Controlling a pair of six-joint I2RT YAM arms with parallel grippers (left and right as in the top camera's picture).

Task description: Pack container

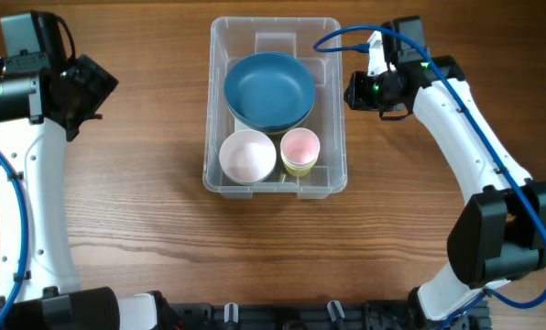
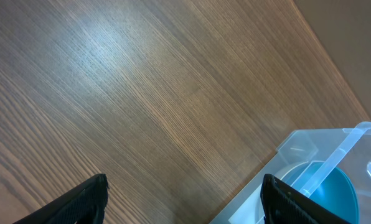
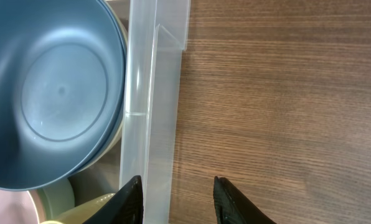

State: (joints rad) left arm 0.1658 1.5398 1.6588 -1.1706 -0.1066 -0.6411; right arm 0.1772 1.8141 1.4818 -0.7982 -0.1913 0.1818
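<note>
The container [image 1: 275,189] sits on the wooden surface [image 1: 145,238], at the middle of its far half and between the two arms. In its far part lies a blue bowl [image 1: 269,87], with a second blue rim showing just under it. In the near part a pale bowl [image 1: 247,154] sits left of a pink cup [image 1: 300,146], which is nested in a yellow cup [image 1: 300,168]. The left hand [image 1: 97,87] hangs well apart from the container, out to its left. In its wrist view the left hand [image 2: 185,205] is empty with its fingers [image 2: 86,202] spread wide over bare wood, and a corner of the container [image 2: 304,146] and the blue bowl [image 2: 338,193] are at lower right. The right hand [image 1: 354,90] is just beside the container's right wall, level with the blue bowl. In its own view the right hand [image 3: 176,202] has its fingers parted and grips nothing. One finger lies over the clear wall of the container [image 3: 139,93] and the other over wood. I cannot tell whether either touches the wall. The blue bowl [image 3: 55,93] fills the left of that view.
</note>
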